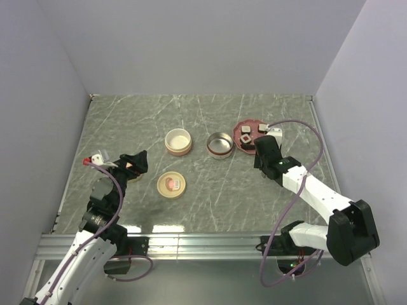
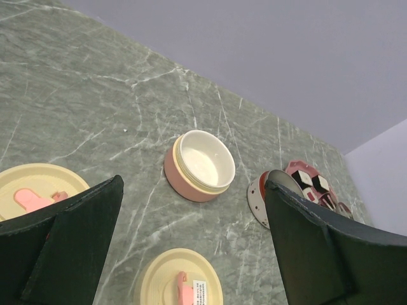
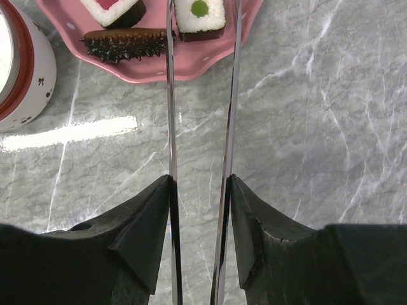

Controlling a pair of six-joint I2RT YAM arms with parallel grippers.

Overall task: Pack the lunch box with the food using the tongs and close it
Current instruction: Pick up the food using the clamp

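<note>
My right gripper [image 3: 201, 181] is shut on the tongs [image 3: 170, 95]. Its two fingers press the thin metal arms from outside, and the arms stand a little apart. The tong tips reach over the pink plate [image 3: 152, 67], which carries the food: a red-centred piece [image 3: 114, 7], a green-centred piece [image 3: 199, 14] and a dark spiky piece [image 3: 124, 43]. In the top view the right gripper [image 1: 264, 147] hangs at the plate's [image 1: 240, 127] near edge. The lunch box stands open as a pink bowl [image 1: 178, 142] and a white bowl [image 1: 220, 145]. My left gripper [image 1: 137, 162] is open and holds nothing.
A cream lid with a pink emblem [image 1: 172, 184] lies in front of the pink bowl. A second cream lid [image 2: 38, 187] lies under my left gripper. The white bowl [image 3: 22, 70] stands just left of the plate. Purple cables loop from both arms.
</note>
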